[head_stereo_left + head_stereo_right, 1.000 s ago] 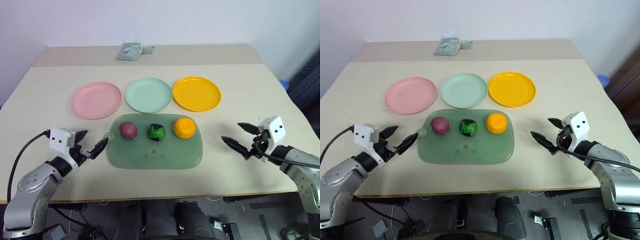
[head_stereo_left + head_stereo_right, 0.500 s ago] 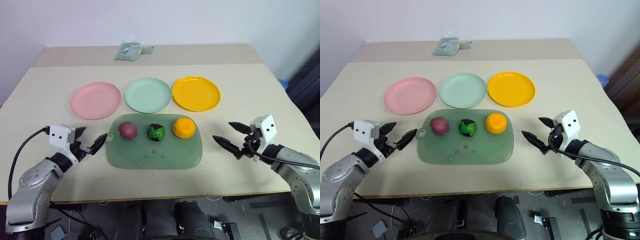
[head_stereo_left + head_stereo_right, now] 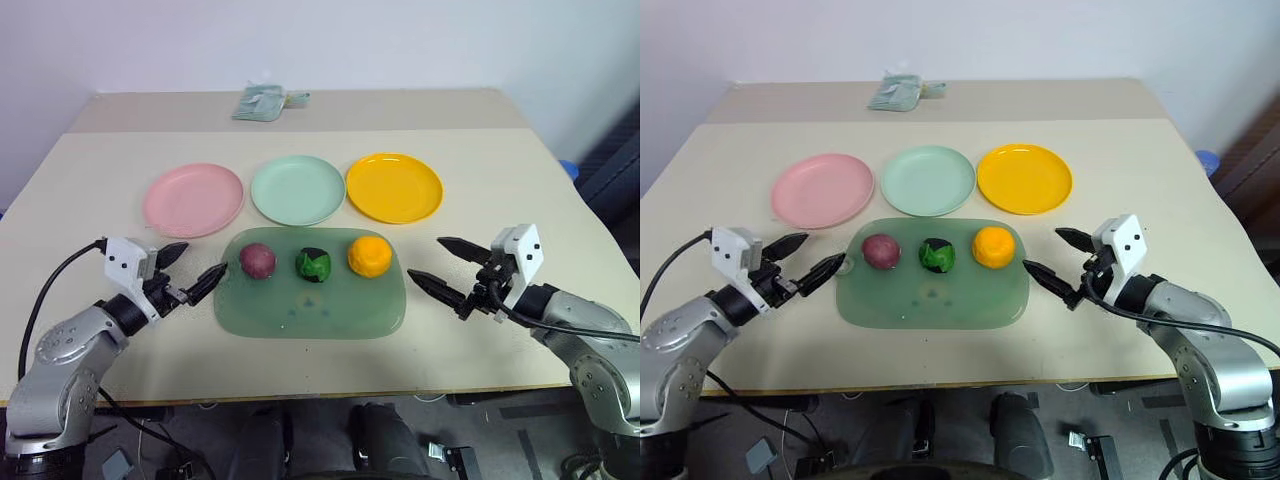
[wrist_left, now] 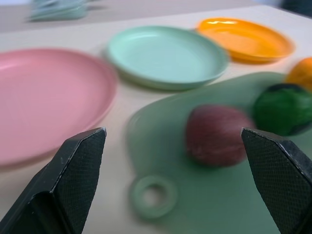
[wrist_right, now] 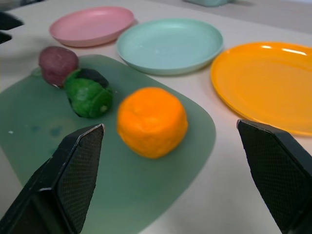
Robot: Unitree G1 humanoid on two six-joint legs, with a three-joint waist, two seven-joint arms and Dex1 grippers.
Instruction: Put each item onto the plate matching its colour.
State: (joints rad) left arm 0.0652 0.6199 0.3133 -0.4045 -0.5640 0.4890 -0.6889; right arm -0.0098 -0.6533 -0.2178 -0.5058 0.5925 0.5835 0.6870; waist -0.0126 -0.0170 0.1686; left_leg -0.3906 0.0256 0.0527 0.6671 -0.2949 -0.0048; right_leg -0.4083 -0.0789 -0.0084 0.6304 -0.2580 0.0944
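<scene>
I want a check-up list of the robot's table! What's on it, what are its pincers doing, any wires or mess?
Surface: beige table, two tops joined.
Job's things: purple lump, green-black lump and orange lump in a row on the green mat; pink plate, mint plate and yellow plate behind it, all bare.
Clutter: pale green packet at the far edge.
Grippers: left pincer open beside the mat; right pincer open on the mat's other side; neither holds anything.
Cables: black cable looping off the left wrist.
Surroundings: white wall; blue object past the table's right edge.
</scene>
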